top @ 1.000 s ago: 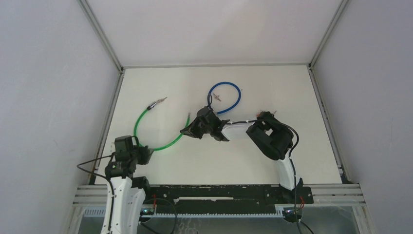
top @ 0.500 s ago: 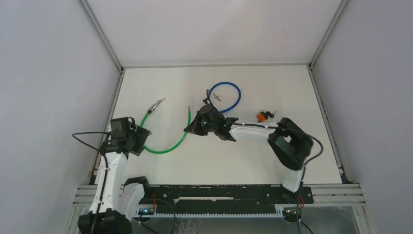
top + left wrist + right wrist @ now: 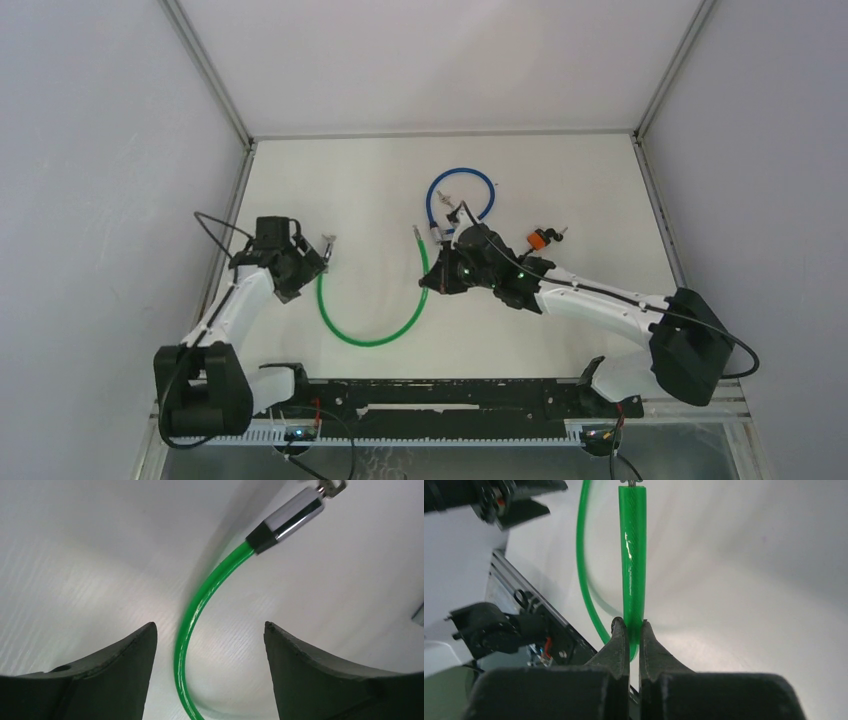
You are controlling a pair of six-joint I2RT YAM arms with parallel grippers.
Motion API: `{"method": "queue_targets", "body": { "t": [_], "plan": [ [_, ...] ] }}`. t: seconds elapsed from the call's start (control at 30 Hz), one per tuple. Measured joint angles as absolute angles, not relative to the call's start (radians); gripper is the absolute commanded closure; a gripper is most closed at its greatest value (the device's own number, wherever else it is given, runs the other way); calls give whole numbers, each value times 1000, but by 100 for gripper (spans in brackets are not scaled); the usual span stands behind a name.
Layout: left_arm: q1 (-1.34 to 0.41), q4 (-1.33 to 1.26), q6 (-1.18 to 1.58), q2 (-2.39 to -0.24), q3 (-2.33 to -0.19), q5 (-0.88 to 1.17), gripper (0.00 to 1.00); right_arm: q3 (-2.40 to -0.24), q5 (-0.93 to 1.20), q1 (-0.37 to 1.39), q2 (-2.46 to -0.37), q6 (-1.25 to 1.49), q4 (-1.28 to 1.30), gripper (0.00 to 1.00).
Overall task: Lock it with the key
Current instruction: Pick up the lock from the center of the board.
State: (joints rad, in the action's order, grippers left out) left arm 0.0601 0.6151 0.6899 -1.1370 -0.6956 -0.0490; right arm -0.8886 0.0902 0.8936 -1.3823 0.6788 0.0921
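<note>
From above we see the whole white table (image 3: pixel 560 170). The green cable lock (image 3: pixel 370 340) lies in a U near its middle, and a blue cable (image 3: pixel 488 205) is looped behind it. Only that view shows both green ends at once. In its wrist view, the right gripper (image 3: pixel 633 627) is clamped on the green cable just below a metal tip. The left gripper (image 3: pixel 210 630) is spread wide and straddles the cable, holding nothing. Its camera shows the chrome barrel (image 3: pixel 292 517) with its black collar. A small orange piece (image 3: pixel 539 240) lies near the blue cable, too small to identify.
</note>
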Motion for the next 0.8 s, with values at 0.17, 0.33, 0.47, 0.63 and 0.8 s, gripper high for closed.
{"method": "queue_targets", "body": {
  "t": [0.17,0.33,0.47,0.63,0.8],
  "plan": [
    [-84,613,651,-1292,-797,-121,25,-827,109,862,-1301,649,139,100],
    [-141,622,646,-1397,-815,-209,32,-814,118,812,-1255,638,143,100],
    [-201,653,643,-1462,-838,-278,34,-806,121,789,-1238,633,147,100],
    [-279,657,648,-1519,-866,-304,43,-804,137,771,-1234,633,150,100],
    [-278,649,674,-1587,-887,-317,49,-797,142,758,-1220,633,153,100]
  ]
}}
